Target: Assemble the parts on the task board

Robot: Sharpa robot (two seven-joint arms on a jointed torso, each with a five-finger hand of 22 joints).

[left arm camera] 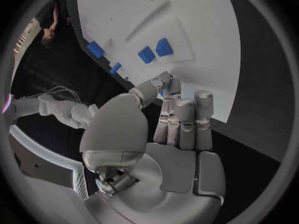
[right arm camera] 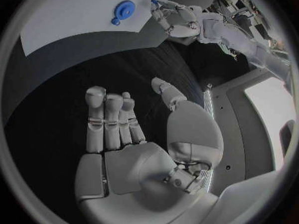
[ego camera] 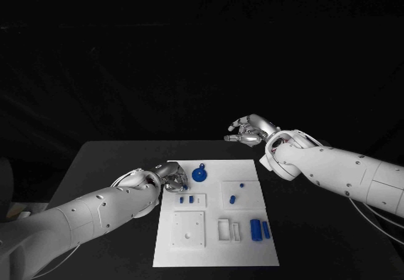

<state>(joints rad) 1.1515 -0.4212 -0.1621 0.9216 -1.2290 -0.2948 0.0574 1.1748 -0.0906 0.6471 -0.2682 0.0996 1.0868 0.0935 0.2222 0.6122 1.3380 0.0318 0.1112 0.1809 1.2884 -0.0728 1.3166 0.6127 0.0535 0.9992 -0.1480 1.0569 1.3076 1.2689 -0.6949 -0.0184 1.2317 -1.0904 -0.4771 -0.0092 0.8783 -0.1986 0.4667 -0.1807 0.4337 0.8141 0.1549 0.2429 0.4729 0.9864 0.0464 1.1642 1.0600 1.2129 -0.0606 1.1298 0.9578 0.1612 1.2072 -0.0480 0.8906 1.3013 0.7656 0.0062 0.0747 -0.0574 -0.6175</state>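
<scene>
Task board (ego camera: 253,245) flat on black tabletop (ego camera: 110,160), long axis running away from robot.
Left hand (ego camera: 171,175) at board's far-left edge, grasp undeterminable; right hand (ego camera: 248,129) raised beyond board's far edge, released, fingers apart. Two blue bar parts (ego camera: 260,229) lengthwise along board.

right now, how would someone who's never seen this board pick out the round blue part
Find the white task board in the middle of the black table. Near its far edge, beside the left hand, lies the round blue part. It alone is disc-shaped; the other blue pieces are small blocks and bars.
</scene>
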